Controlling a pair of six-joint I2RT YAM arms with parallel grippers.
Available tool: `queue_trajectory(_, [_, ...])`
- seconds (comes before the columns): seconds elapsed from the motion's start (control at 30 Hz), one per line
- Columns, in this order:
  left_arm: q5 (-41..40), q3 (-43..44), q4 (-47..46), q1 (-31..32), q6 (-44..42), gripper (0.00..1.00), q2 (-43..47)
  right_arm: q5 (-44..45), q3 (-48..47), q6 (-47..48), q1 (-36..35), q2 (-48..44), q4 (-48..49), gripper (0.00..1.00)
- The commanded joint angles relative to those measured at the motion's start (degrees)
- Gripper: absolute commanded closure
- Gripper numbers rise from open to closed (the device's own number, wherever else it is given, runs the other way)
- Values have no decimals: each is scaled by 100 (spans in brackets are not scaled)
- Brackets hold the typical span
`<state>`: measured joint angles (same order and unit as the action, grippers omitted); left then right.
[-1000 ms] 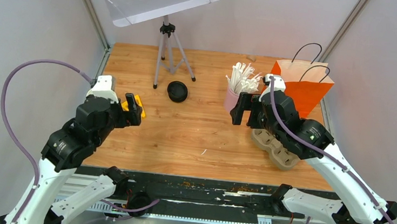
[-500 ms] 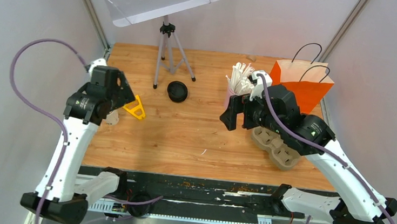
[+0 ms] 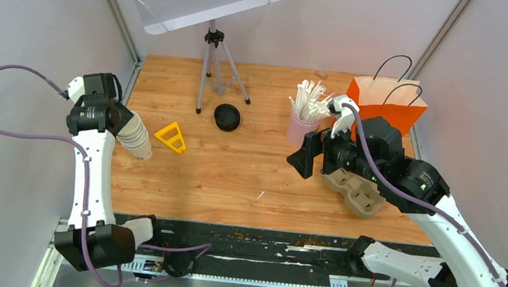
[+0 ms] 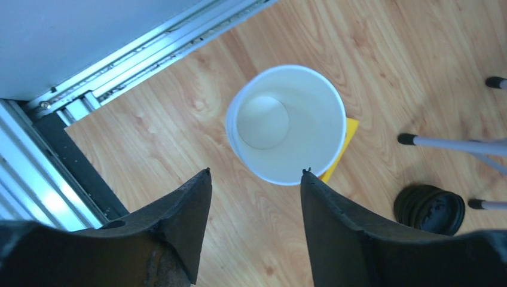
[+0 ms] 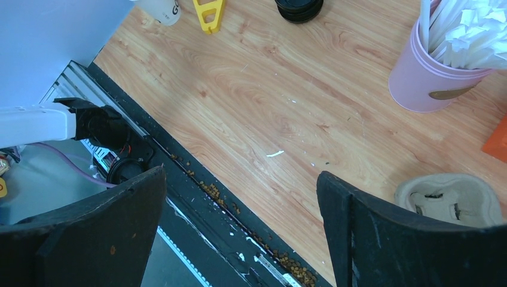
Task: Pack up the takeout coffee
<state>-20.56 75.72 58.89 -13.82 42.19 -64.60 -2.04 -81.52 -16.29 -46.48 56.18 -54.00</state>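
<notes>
Swung out to nine o'clock, the left gripper (image 4: pixel 256 173) hangs part-open, gripping nothing, over an empty white cup (image 4: pixel 287 122); the right gripper (image 5: pixel 242 173) gapes, holding nothing, near the pink cup (image 5: pixel 427 84) full of straws (image 5: pixel 466 36).

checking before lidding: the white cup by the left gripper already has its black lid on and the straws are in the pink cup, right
No. The white cup by the left gripper has no lid on: the left wrist view looks straight into its open mouth, and the lids sit apart from it. The straws are in the pink cup.
</notes>
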Motion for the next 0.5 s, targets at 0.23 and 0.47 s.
queue_trajectory(0.23, [35,57,-586,-643,25,44,-298,-301,34,336,-28,-143,400,3])
queue_trajectory(0.47, [241,-110,-651,-665,-5,49,-573,-340,17,503,-28,-26,431,3])
